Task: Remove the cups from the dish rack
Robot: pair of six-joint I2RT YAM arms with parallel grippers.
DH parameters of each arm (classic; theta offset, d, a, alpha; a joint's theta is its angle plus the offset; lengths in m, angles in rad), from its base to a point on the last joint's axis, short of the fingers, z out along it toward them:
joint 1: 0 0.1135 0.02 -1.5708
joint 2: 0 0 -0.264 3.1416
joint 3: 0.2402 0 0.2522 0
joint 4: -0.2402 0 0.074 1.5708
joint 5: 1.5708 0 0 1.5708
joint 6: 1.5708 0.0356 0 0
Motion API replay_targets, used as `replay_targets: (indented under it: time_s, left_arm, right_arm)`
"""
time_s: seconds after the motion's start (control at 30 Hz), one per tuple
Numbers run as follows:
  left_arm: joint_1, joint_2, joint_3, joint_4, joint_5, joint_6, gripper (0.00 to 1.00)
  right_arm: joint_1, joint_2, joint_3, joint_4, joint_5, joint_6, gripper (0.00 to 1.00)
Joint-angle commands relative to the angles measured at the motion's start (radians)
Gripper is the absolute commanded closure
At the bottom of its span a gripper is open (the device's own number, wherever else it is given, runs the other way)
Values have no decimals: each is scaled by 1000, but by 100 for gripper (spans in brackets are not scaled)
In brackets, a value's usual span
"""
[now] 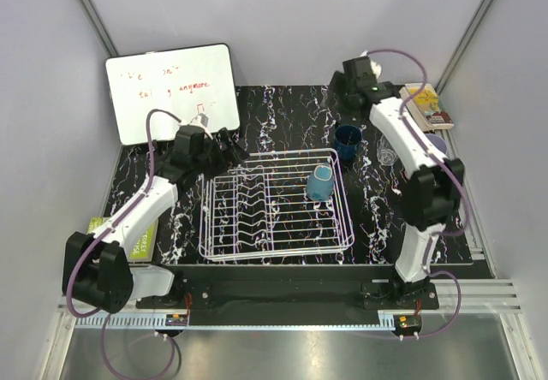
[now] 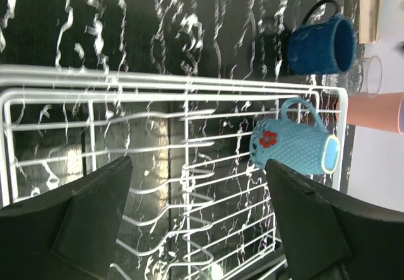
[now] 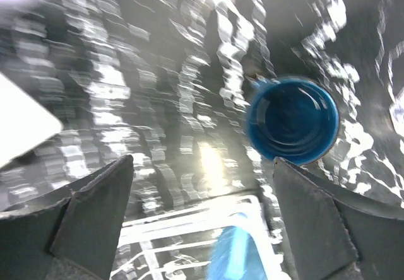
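Observation:
The white wire dish rack (image 1: 257,213) sits mid-table. A light teal cup (image 1: 320,183) with a handle and a red flower lies in its right end; it also shows in the left wrist view (image 2: 293,144). A dark blue cup (image 1: 347,140) stands on the table behind the rack, with a clear glass (image 1: 387,151) to its right. A pink cup (image 2: 372,111) shows at the right edge of the left wrist view. My left gripper (image 1: 229,146) is open and empty over the rack's back left corner (image 2: 199,220). My right gripper (image 1: 354,96) is open and empty, above and behind the dark blue cup (image 3: 292,121).
A whiteboard (image 1: 171,89) leans at the back left. A green box (image 1: 137,230) lies left of the rack. Books (image 1: 425,106) lie at the back right. The right wrist view is motion-blurred; the rack's corner (image 3: 164,229) and the teal cup (image 3: 237,255) show there.

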Motion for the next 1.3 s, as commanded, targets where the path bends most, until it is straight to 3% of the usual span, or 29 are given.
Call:
replay_targets:
  time_s: [0.0,0.07,0.17,0.43,0.57,0.83,1.27]
  left_arm:
    - [-63,-56,140,-38,-159,104,7]
    - [-124,-65,164,-51,-258,130,1]
    - [-227,-68,187,-52,-352,161,1]
    - [-490,99,238,-29,-510,222,1]
    - [-525,172,247,54,-503,256,1]
    - [-606,372,414,18,-520,283,1]
    - [-650,513,526,9,-534,300,1]
  right_arm:
    - [6,-238,-52,151,-79,2,1]
    - [8,-330,-107,177,-112,11,1]
    - [28,-459,-231,226,-128,12,1]
    - [178,-801,-570,318,-90,34,0]
    - [224,-913,-673,309,-110,60,0]
    - [233,-1062,-727,252,-123,57,0]
    - [233,-1088,-735,231,-143,55,0]
